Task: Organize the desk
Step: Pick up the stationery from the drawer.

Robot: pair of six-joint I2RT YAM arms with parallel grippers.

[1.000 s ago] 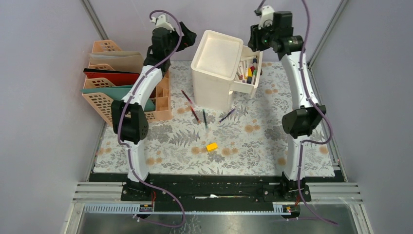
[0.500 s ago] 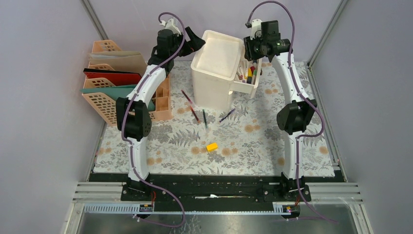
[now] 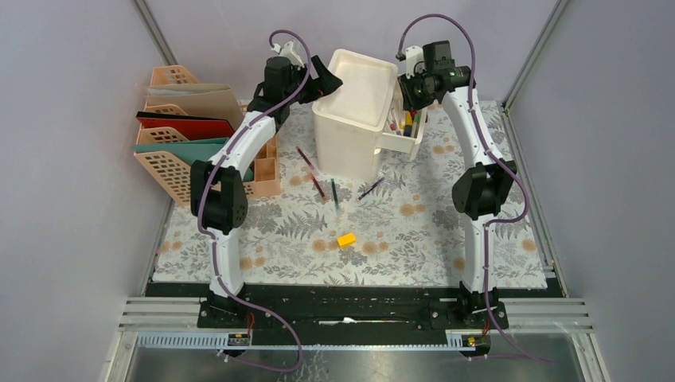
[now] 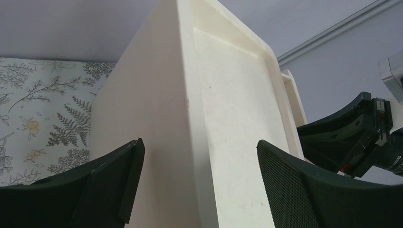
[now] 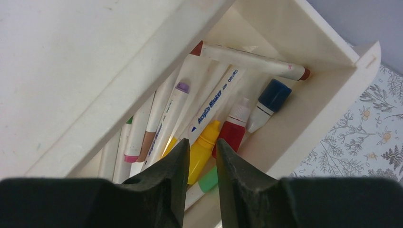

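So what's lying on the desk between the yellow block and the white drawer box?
Loose pens lie on the desk there: a dark red pen, a blackish pen and a purple pen. The top view shows them.

Markers (image 5: 209, 107) in drawer (image 5: 309, 102), pens (image 3: 334, 193) (loose) on desk (image 3: 414, 239)

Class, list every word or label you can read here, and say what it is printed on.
"Acrylic Marker": on a white marker in the drawer.
Print on the purple-capped marker: too blurred to read.
Small brand mark near the white marker's far end: too small to read.
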